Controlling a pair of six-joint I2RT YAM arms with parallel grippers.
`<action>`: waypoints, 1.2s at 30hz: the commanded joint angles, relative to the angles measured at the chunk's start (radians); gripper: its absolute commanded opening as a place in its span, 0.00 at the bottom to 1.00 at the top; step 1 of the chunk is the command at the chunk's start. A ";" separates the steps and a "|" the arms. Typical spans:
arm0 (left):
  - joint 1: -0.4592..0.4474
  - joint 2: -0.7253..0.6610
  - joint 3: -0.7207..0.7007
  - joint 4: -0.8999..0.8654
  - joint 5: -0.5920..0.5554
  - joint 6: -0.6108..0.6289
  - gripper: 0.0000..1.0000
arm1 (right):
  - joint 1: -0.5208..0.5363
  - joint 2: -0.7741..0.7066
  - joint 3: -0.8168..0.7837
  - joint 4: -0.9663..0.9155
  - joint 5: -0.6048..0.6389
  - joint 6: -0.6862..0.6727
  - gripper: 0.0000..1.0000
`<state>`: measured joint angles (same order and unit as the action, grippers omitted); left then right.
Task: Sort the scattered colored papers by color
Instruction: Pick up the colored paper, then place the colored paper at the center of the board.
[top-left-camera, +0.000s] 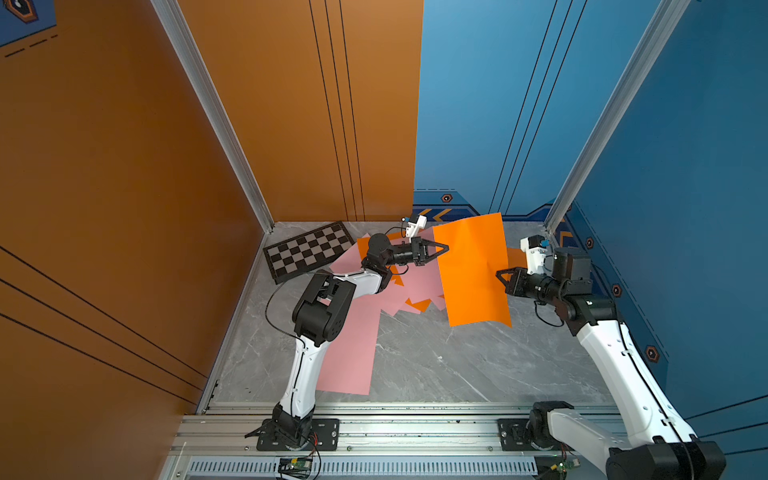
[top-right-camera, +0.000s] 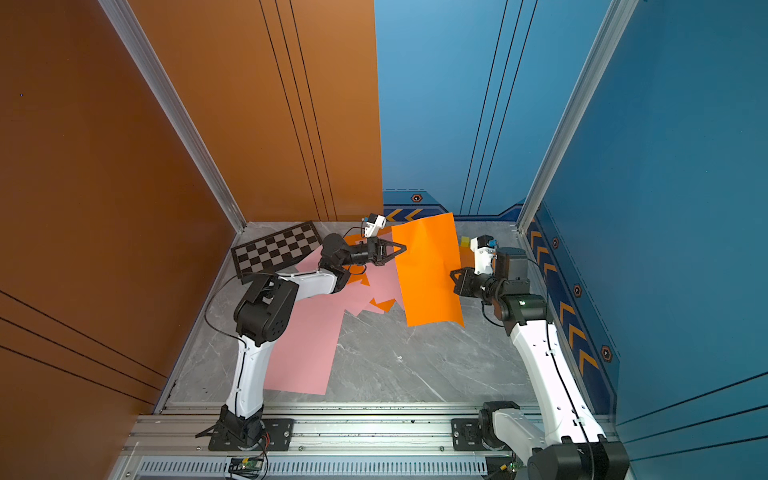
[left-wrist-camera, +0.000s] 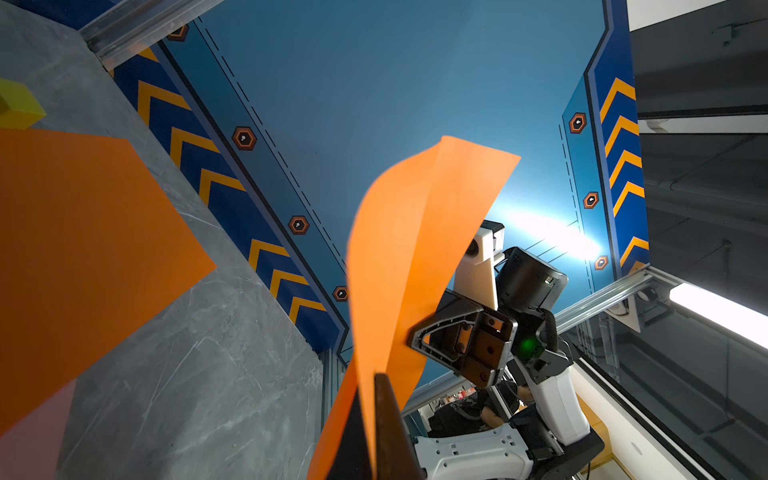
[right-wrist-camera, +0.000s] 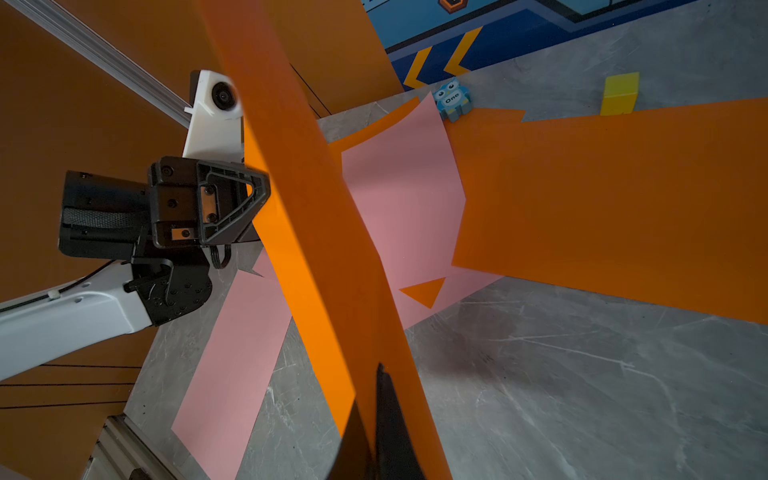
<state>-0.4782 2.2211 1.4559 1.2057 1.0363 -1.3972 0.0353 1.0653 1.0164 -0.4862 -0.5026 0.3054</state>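
One bright orange rectangular paper sheet (top-left-camera: 473, 270) hangs lifted above the grey marbled table (top-left-camera: 436, 365), bowed and creased along its length. Below it, light pink paper sheets (top-left-camera: 353, 357) lie flat and overlapping, mixed with further orange sheets (right-wrist-camera: 602, 199); one pink sheet reaches toward the near edge.

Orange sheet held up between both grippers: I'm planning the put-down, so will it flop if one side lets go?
Probably floppy: the orange sheet bows and creases though the left gripper and right gripper pinch opposite edges. Likely very light, since edge pinches alone carry it. Released one-sided, it would probably droop.
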 joint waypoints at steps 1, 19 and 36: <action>-0.012 -0.080 -0.026 -0.178 -0.021 0.180 0.00 | -0.012 0.011 -0.012 -0.002 0.066 0.024 0.08; -0.111 -0.073 -0.070 -0.684 -0.231 0.384 0.00 | -0.197 -0.005 -0.069 -0.056 0.148 0.151 0.96; -0.178 -0.154 -0.202 -1.102 -0.415 0.510 0.00 | -0.203 0.028 -0.123 0.012 0.057 0.188 0.97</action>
<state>-0.6361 2.0941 1.2610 0.1814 0.6811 -0.9421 -0.1638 1.0832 0.9085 -0.5060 -0.4103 0.4728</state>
